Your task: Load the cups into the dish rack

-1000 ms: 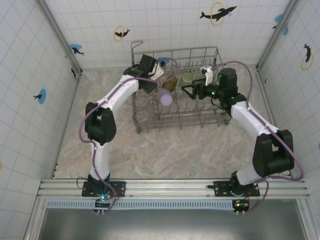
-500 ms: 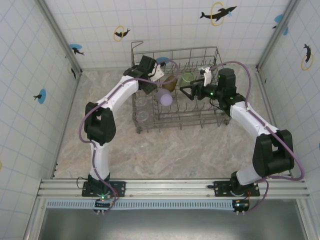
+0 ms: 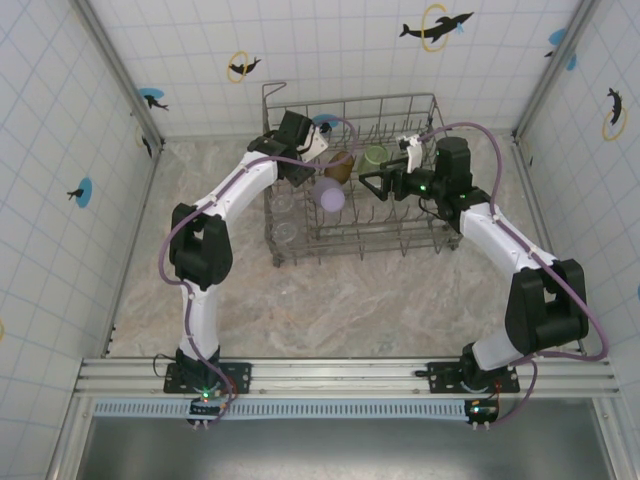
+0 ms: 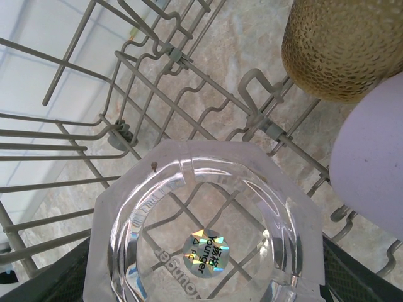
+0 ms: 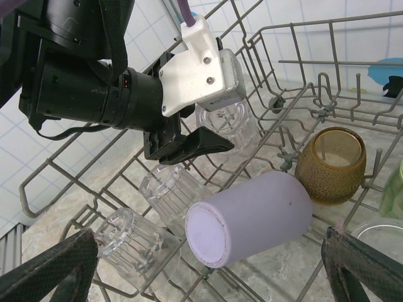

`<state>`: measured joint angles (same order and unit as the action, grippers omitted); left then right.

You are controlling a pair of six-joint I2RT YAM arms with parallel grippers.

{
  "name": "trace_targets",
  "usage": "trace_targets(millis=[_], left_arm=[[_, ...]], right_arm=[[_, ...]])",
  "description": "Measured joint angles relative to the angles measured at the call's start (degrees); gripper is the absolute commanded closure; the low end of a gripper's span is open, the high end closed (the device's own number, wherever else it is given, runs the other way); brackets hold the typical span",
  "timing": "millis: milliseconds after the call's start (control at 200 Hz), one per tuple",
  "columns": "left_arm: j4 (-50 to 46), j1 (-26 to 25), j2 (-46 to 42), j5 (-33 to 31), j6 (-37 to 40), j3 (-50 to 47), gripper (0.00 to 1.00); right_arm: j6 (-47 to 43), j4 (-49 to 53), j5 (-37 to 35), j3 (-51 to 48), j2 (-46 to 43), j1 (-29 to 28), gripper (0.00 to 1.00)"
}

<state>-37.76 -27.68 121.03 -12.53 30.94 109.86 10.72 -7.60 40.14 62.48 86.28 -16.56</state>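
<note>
Very little is shifting across the last second. The left gripper [image 4: 204, 286] is keeping almost the same spot over the far left corner of the dish rack [image 3: 352, 99], nudging only a touch toward the back wall. It is still clenching a clear cup [image 4: 201, 239], whose base is facing the wrist camera with the rack wires showing through it. Whether that cup is touching the wires I cannot tell, so I am judging this placement as unfinished. The right gripper [image 3: 372, 183] is holding still over the middle of the rack, jaws spread wide and carrying nothing. Already sitting inside the rack are the lilac cup [image 5: 252, 214], lying on its side, the amber cup [image 5: 330, 163] just behind it, a green cup [image 3: 375, 155] farther right, and two clear cups [image 3: 285, 232] down the left column. The loading is looking well along, with lowering and releasing this cup as the step in hand.
</note>
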Motion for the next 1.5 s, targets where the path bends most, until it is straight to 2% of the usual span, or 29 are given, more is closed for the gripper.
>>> trace_targets(millis=[245, 330, 365, 390, 430, 596, 616, 646, 676, 696, 1196, 1376, 1396, 1501], left_arm=[[1.57, 0.26, 0.0, 0.37, -1.38, -0.28, 0.55], [2.64, 0.55, 0.0, 0.79, -1.57, -0.68, 0.52], [2.6, 0.83, 0.0, 1.01, -2.16, -1.07, 0.49], [2.38, 1.14, 0.0, 1.14, -2.51, -1.46, 0.34], [1.95, 1.66, 0.0, 1.44, -2.82, -2.12, 0.28], [1.75, 1.86, -0.04, 1.57, -3.37, -2.27, 0.27], [1.77, 1.86, -0.04, 1.57, -3.39, -2.27, 0.2], [1.79, 1.86, -0.04, 1.6, -3.39, -2.27, 0.17], [1.86, 1.86, -0.04, 1.57, -3.82, -2.27, 0.06], [1.92, 1.88, -0.07, 1.6, -4.0, -2.27, 0.03], [5.31, 2.23, -3.52, 4.72, -6.16, -5.18, 0.02], [4.81, 2.25, -4.17, 9.62, -10.01, -4.17, 0.02], [4.7, 2.36, -4.17, 10.25, -10.56, -3.98, 0.02], [4.92, 2.86, -4.59, 12.81, -13.68, -3.76, 0.02]], right_arm=[[0.17, 0.15, 0.02, 0.02, 0.0, -0.09, 0.05], [0.22, 0.2, 0.02, 0.02, 0.0, -0.24, 0.05], [0.2, 0.22, 0.02, 0.02, 0.0, -0.28, 0.06], [0.2, 0.24, 0.02, 0.02, 0.0, -0.31, 0.05], [0.22, 0.31, 0.0, 0.04, 0.0, -0.31, 0.05], [0.26, 0.96, 0.02, 0.15, 0.0, -0.31, 0.06], [0.26, 1.01, 0.0, 0.22, 0.0, -0.31, 0.05], [0.28, 1.03, 0.0, 0.37, 0.0, -0.31, 0.05], [0.28, 1.09, -0.02, 0.52, 0.02, -0.31, 0.05], [0.31, 1.07, 0.0, 0.66, 0.0, -0.31, 0.05], [0.68, 1.05, 0.0, 1.2, 0.0, -0.33, 0.05], [0.81, 1.07, -0.13, 1.22, 0.0, -0.35, 0.04], [0.83, 1.09, -0.24, 1.27, 0.0, -0.35, 0.0], [0.96, 1.25, -0.66, 1.9, 0.0, -0.31, 0.01]])
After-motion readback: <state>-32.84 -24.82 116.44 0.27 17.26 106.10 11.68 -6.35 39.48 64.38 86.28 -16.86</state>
